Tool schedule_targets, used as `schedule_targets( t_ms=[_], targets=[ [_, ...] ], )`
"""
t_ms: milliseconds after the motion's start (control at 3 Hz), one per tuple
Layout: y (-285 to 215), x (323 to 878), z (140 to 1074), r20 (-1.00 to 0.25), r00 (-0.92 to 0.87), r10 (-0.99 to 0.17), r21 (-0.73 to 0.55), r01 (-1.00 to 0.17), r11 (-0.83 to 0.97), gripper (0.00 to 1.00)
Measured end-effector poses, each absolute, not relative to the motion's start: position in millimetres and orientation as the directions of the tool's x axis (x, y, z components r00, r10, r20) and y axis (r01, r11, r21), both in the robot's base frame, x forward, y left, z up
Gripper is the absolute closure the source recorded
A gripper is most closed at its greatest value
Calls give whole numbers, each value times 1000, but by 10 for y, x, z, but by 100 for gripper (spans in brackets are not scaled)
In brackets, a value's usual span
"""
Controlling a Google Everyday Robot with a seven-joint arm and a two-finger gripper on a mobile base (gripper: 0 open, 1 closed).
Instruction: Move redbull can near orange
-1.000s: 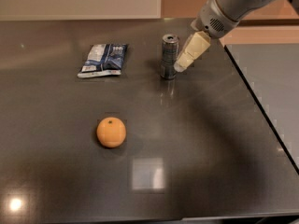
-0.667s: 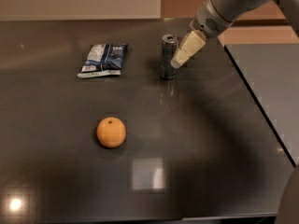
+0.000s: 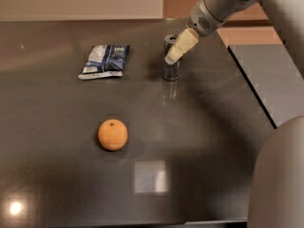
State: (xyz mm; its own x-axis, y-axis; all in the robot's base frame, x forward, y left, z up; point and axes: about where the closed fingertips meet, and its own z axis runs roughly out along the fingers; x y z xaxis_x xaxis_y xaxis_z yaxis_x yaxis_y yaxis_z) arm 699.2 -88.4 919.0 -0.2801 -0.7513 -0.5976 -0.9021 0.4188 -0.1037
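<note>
The redbull can [image 3: 169, 72] stands upright on the dark table [image 3: 204, 127], at the back and right of the middle. My gripper [image 3: 174, 55] comes down from the upper right and overlaps the can's upper right side, level with its top half. Whether it touches the can I cannot tell. The orange [image 3: 113, 134] lies on the table at the front left, well apart from the can and from my gripper.
A flat blue-white snack bag [image 3: 104, 61] lies at the back left, to the left of the can. The table's right edge [image 3: 251, 87] runs diagonally on the right. Part of my body [image 3: 280, 179] fills the lower right corner.
My gripper has moved a little to the left and now overlaps the can's upper part. The can, the orange and the bag have not moved.
</note>
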Motion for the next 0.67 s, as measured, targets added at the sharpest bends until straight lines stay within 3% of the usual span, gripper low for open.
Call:
schedule_targets(
  t_ms=[333,667],
  targets=[
    [-810,7009,9147,-591,-287,-754,-83,-908,411,16],
    [-788,6952,9129,-582,-292,-759,-66,-913,402,39]
  ],
)
